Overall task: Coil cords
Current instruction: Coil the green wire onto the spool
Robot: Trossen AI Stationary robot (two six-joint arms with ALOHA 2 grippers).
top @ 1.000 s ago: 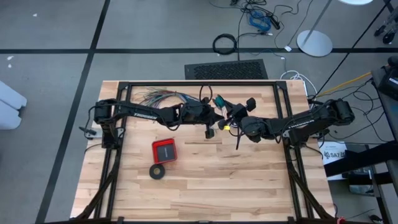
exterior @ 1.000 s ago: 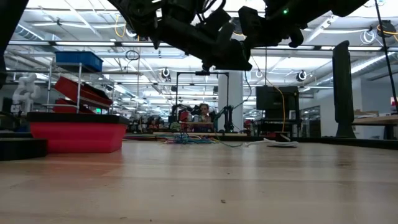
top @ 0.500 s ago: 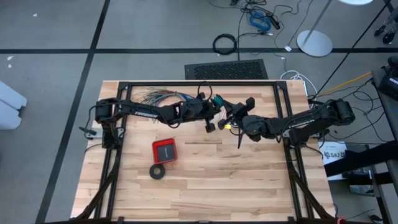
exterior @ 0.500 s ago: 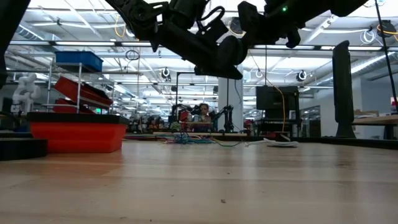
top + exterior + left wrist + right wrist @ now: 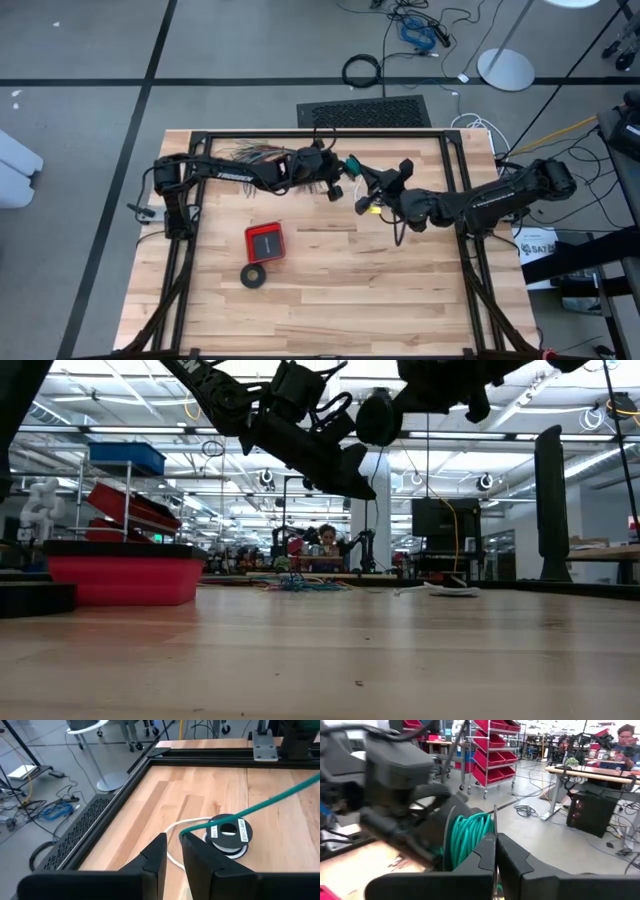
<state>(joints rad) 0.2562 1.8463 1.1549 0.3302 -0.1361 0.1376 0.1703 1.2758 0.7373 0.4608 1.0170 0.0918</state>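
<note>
My left gripper (image 5: 334, 190) (image 5: 173, 845) hangs over the table's far middle, part open at a thin teal-green wire (image 5: 250, 810). The wire runs off through the air toward a small spool wound with teal wire (image 5: 467, 837) (image 5: 350, 162). My right gripper (image 5: 495, 845) (image 5: 360, 175) is shut on that spool, above the table beside the left gripper. A thin white cord (image 5: 172, 857) lies on the wood with a small black round piece (image 5: 227, 832) resting flat on it. My left gripper has its two fingertips a little apart, the teal wire's free end (image 5: 183, 833) loose at them. The wire runs off from the fingers clear of the table, nearly straight. My right gripper pinches the thin rim of the spool's flange (image 5: 494, 822) between its two fingers. The spool is lifted clear of the table, its teal windings (image 5: 470, 832) just beyond the fingers.
A fanned bundle of many-coloured wires (image 5: 250, 153) lies at the far left under the left arm. A red box (image 5: 264, 241) and a black tape-like ring (image 5: 254, 276) sit left of centre. A black frame (image 5: 455, 150) borders the table.
My left gripper has gone toward the table's far edge, and has opened a little at the teal wire. My right gripper with the spool has hardly moved.
</note>
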